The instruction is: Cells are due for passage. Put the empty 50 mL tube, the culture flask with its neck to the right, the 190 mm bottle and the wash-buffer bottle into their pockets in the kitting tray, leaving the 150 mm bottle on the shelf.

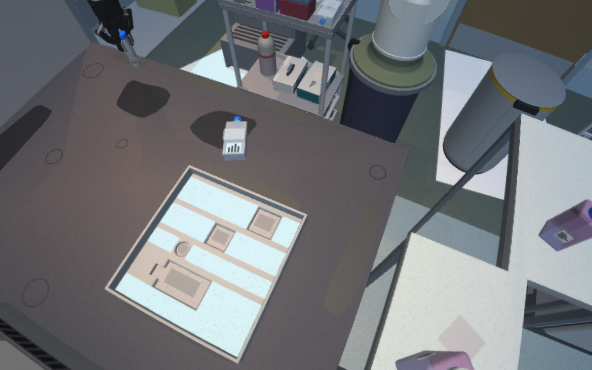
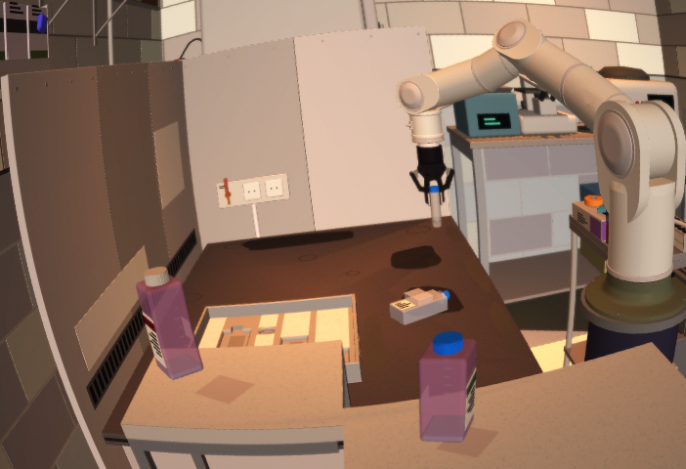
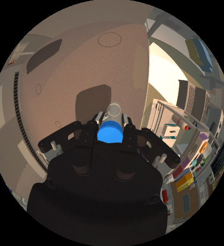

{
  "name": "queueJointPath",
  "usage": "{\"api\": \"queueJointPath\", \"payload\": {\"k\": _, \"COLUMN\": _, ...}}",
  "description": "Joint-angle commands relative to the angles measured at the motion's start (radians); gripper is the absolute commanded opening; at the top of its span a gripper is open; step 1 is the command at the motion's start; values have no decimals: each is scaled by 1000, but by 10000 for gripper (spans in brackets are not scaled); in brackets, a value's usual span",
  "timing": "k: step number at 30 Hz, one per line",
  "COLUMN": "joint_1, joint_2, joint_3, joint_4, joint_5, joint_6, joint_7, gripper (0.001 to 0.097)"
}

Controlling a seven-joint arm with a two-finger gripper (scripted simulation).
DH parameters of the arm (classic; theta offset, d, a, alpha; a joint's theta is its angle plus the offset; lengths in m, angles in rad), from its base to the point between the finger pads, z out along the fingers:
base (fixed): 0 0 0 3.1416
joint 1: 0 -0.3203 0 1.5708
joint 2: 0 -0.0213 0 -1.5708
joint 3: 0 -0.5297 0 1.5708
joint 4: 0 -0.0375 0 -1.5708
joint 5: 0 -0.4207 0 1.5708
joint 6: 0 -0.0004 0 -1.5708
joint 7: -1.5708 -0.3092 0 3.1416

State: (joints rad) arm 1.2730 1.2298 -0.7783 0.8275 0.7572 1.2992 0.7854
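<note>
The kitting tray is partly hidden behind the front shelf in the second side camera; its pockets show in full from the side camera. The blue-capped 50 mL tube hangs upright in my closed gripper at the bench's far corner, its tip well above the surface. The culture flask lies flat on the bench between gripper and tray. A pink bottle with a grey cap stands on the left shelf. A pink bottle with a blue cap stands on the right shelf.
A wire cart with boxes and a red-capped bottle stands beyond the bench's far edge. The robot base stands to the right. A grey bin sits beside the shelves. A wall panel closes the bench's back and left sides.
</note>
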Motion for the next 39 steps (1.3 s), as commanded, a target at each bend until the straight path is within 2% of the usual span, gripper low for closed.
{"api": "queueJointPath", "payload": {"k": 1, "joint_1": 0, "joint_2": -5, "joint_3": -1, "joint_4": -1, "joint_5": -1, "joint_6": 4, "joint_7": 1, "gripper": 80}}
{"api": "queueJointPath", "payload": {"k": 10, "joint_1": 0, "joint_2": -28, "joint_3": -7, "joint_4": -9, "joint_5": -11, "joint_6": 33, "joint_7": 6, "gripper": 80}}
{"api": "queueJointPath", "payload": {"k": 23, "joint_1": -4, "joint_2": -35, "joint_3": -8, "joint_4": 7, "joint_5": -12, "joint_6": 28, "joint_7": -9, "gripper": 80}}
{"api": "queueJointPath", "payload": {"k": 29, "joint_1": -19, "joint_2": -53, "joint_3": -11, "joint_4": 57, "joint_5": -11, "joint_6": 7, "joint_7": -57, "gripper": 80}}
{"api": "queueJointPath", "payload": {"k": 39, "joint_1": -93, "joint_2": -101, "joint_3": -17, "joint_4": 192, "joint_5": -9, "joint_6": -51, "joint_7": -220, "gripper": 80}}
